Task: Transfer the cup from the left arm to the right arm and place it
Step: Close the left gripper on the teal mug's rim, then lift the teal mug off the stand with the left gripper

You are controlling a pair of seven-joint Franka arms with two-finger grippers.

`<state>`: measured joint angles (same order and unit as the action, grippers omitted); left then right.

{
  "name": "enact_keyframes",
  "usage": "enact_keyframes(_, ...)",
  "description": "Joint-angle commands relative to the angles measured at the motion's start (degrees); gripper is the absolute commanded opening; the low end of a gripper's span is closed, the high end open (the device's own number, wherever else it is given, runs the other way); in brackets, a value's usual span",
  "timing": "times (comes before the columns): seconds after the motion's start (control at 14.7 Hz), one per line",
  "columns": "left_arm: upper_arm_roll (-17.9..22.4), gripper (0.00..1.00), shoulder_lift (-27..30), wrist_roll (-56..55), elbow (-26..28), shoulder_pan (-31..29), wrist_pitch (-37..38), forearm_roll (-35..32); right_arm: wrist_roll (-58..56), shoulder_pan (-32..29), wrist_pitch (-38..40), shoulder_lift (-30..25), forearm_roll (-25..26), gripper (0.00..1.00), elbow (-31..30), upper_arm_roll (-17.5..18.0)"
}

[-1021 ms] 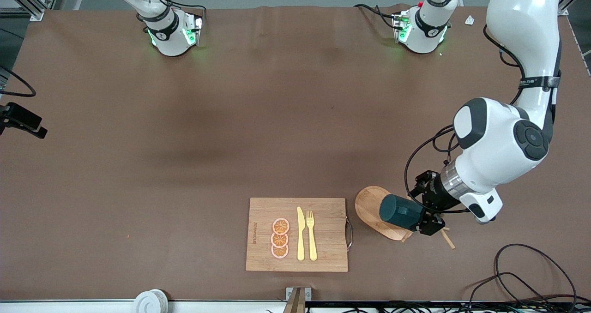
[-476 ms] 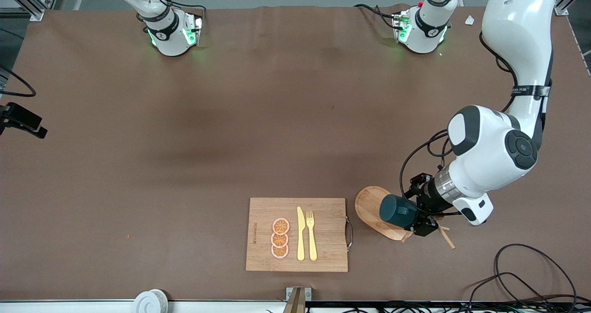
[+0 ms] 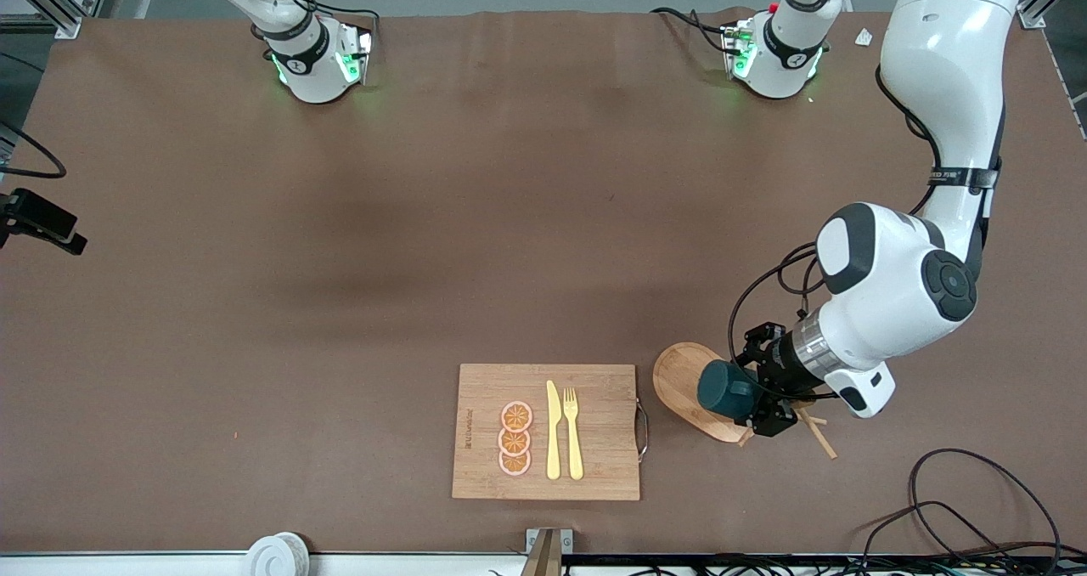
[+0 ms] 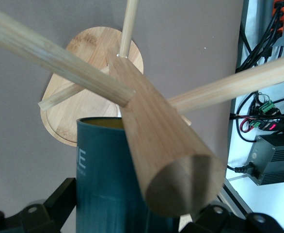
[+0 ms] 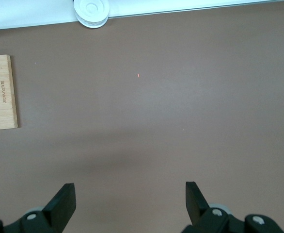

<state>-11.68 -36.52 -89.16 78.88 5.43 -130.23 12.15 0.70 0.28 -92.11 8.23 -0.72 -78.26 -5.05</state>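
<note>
One small dark teal-green cylindrical cup (image 3: 724, 389) with a mustard-yellow inside hangs tipped on its side on a peg of the pale wooden peg stand (image 3: 679, 374). The stand is on the bench toward the left arm's end, just beside the bamboo cutting board (image 3: 484, 474).

The left gripper (image 3: 756, 399) is set around the cup's body. It is wide open and has not clamped down. The right gripper (image 5: 130, 194) hangs wide open over bare bench, and that arm waits.

The cup looks rigid, smooth-walled and light, so it should not give under pressure. It may slip if pinched weakly, and it could chip if it is ceramic and gets dropped. The straight wall looks like the best place to hold, squarely across its width and toward the closed end. That would leave the rim end free for the second gripper at the handover. With a peg apparently inside its mouth, it probably has to slide off along the peg, not lift straight up. A crooked pull could drag or topple the stand.
</note>
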Motion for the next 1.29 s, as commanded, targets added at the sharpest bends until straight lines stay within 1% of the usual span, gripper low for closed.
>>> enact_keyframes(0.0,-0.1,0.86,-1.3,-0.8,-1.0,0.2,-0.7,1.4,0.1,-1.0,0.0,-0.4,-0.2,1.00,-0.1,0.7)
enact_keyframes(0.07,-0.1,0.76,-1.4,-0.8,-1.1,0.2,-0.7,1.4,0.1,-1.0,0.0,-0.4,-0.2,1.00,-0.1,0.7)
enact_keyframes(0.2,-0.1,0.55,-1.4,-0.8,-1.1,0.1,-0.7,1.5,0.1,-1.0,0.0,-0.4,-0.2,1.00,-0.1,0.7)
enact_keyframes(0.27,-0.1,0.47,-1.0,-0.8,-1.2,0.1,-0.6,1.5,0.1,-1.0,0.0,-0.4,-0.2,1.00,-0.1,0.7)
enact_keyframes(0.34,-0.1,0.41,-0.8,-0.8,-1.4,0.1,-0.6,1.5,0.1,-1.0,0.0,-0.4,-0.2,1.00,-0.1,0.7)
enact_keyframes(0.48,-0.3,0.39,0.6,-0.8,-1.4,0.2,-0.2,1.4,0.1,-1.0,0.0,-0.4,-0.2,1.00,-0.1,0.7)
enact_keyframes(0.68,-2.2,0.39,4.2,-0.8,-1.2,0.2,0.2,0.7,0.1,-1.0,0.0,-0.4,-0.2,1.00,-0.1,0.7)
enact_keyframes(0.82,-3.6,0.38,5.3,-0.8,-1.1,0.8,1.0,0.3,0.1,-1.0,0.0,-0.4,-0.2,1.00,-0.1,0.7)
enact_keyframes(1.09,-3.7,0.38,6.1,-0.8,-1.2,6.5,1.2,-8.3,0.1,-1.0,0.0,-0.4,-0.2,1.00,-0.1,0.7)
enact_keyframes(1.23,-3.6,0.38,6.0,-0.8,-1.2,10.9,1.2,-12.5,0.1,-1.0,0.1,-0.4,-0.2,1.00,-0.1,0.7)
